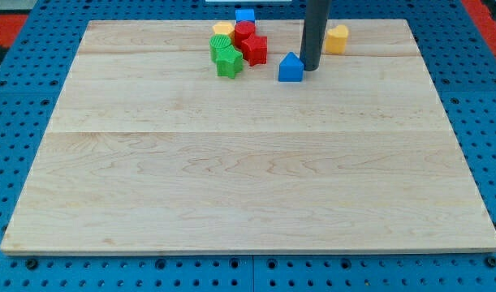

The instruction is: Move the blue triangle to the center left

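Observation:
The blue triangle (291, 68) sits on the wooden board (248, 162) near the view's top, a little right of the middle. My tip (309, 67) is just to its right, touching or nearly touching it. The dark rod rises from there out of the view's top.
A cluster lies left of the blue triangle: a green star (228, 62), a green block (220, 45), a red star (254, 49), a red block (244, 32), a yellow block (223, 30) and a blue cube (245, 15). A yellow block (337, 38) lies right of the rod.

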### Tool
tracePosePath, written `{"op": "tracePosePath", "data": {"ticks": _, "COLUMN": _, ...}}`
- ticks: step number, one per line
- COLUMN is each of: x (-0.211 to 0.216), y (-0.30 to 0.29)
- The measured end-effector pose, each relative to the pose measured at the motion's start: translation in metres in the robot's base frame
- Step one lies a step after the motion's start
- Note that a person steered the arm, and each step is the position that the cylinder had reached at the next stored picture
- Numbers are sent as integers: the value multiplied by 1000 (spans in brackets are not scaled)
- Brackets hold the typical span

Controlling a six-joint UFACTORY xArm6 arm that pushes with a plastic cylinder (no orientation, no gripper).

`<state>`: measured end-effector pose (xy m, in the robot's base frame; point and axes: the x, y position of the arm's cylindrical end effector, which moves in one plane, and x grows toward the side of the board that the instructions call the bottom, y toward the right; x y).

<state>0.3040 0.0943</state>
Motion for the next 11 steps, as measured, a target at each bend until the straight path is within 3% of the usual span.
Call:
{"op": "tracePosePath", "data": {"ticks": 3, "x": 12, "y": -29}}
{"op": "tracePosePath", "data": {"ticks": 5, "x": 17, "y": -91}}
{"op": "tracePosePath", "data": {"ticks": 7, "x": 45, "y": -126}}
{"op": "tracePosePath", "data": {"ticks": 10, "x": 92, "y": -126}}
{"op": "tracePosePath", "data": {"ticks": 11, "x": 99, "y": -161}}
